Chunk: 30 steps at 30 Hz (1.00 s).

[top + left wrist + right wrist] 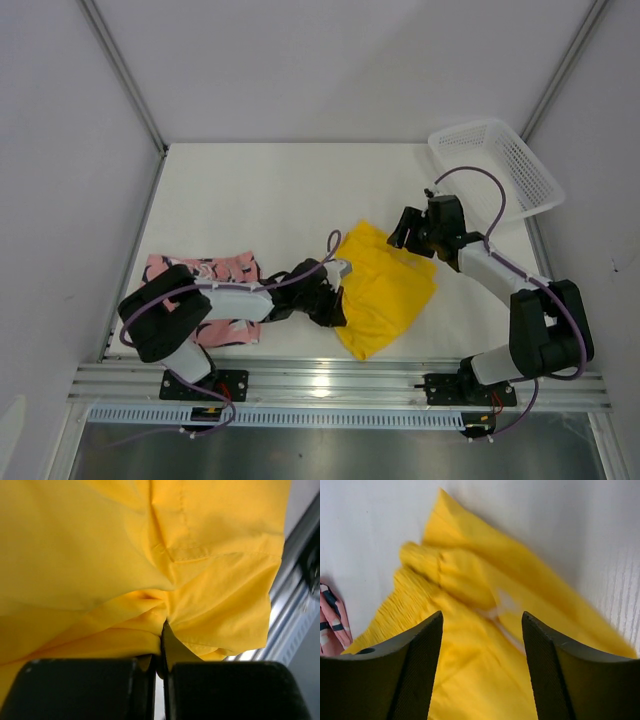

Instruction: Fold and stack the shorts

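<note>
The yellow shorts lie bunched on the table in front of the arms. My left gripper is shut on the yellow shorts at their left edge; in the left wrist view yellow cloth is pinched between my closed jaws. My right gripper is open and empty, just above the shorts' far right corner; the right wrist view shows yellow fabric between its spread fingers. The pink shorts with navy-and-white leafy print lie flat at the left, partly under my left arm.
A white plastic mesh basket stands at the back right corner. The metal rail runs along the table's near edge. Grey walls close in both sides. A strip of the pink shorts shows at the left edge of the right wrist view.
</note>
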{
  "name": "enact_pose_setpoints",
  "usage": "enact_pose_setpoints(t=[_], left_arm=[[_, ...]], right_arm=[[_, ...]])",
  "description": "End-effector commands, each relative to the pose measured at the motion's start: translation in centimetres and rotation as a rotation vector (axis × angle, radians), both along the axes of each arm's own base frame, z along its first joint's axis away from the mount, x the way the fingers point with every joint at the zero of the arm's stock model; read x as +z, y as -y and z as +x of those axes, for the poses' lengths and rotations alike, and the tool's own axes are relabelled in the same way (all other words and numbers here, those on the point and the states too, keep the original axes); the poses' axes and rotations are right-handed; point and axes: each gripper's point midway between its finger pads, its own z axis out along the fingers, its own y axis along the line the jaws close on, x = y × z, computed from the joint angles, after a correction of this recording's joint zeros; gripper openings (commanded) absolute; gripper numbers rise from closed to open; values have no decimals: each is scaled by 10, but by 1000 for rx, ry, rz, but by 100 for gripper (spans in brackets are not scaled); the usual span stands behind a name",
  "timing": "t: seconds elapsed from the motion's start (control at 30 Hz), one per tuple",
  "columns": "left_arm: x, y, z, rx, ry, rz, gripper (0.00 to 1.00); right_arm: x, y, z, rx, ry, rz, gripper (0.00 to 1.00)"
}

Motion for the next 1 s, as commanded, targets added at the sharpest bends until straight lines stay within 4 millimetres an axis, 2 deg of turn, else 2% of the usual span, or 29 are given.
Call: enact_pose_setpoints(t=[0.0,0.03,0.07,0.13,0.17,0.23,0.33,0.37,0.47,0.5,0.53,0.6,0.63,0.73,0.8,0.83,0.87,0.93,0.97], left_arm=[[-4,-28,-45,-165,-37,144,0],[-5,-40,-26,-75,20,222,0],[-9,-59,-18,-2,5,299,0],[4,-68,2,91,25,270,0],[10,-75,24,177,10,224,0],[17,-88,46,259,-9,188,0],[24,-100,72,317,48,231,2],[26,-105,80,336,68,240,2],[29,-97,90,332,82,202,3],[29,-93,88,314,67,188,3],[27,-90,90,315,59,182,3],[24,-86,86,294,39,164,4],[20,-86,82,295,30,161,5],[15,-88,77,297,20,146,11],[11,-89,70,300,12,132,30],[12,-88,69,297,11,119,45],[14,-88,70,308,16,103,72],[13,-91,64,308,17,96,87],[20,-88,69,313,45,67,96]], right_arm=[[26,-2,0,55,54,-14,68],[28,-3,-1,62,53,-11,70],[28,-3,-1,69,58,-17,75],[26,0,-1,66,51,-29,80],[24,0,-1,67,49,-36,83],[19,0,-4,76,32,-36,91],[13,-1,-12,98,14,-25,100],[6,-4,-20,118,-10,-3,99],[6,-8,-31,137,-12,53,100],[-2,-8,-42,146,-42,70,99],[3,-7,-47,132,-39,87,100],[-6,-3,-62,113,-82,89,99],[0,-2,-67,93,-79,108,100],[-6,1,-84,51,-129,129,99],[-2,3,-91,46,-127,135,99],[-4,3,-95,52,-135,139,99],[-4,3,-98,51,-135,140,99],[-10,4,-104,55,-145,148,100],[-9,-2,-108,83,-152,185,99]])
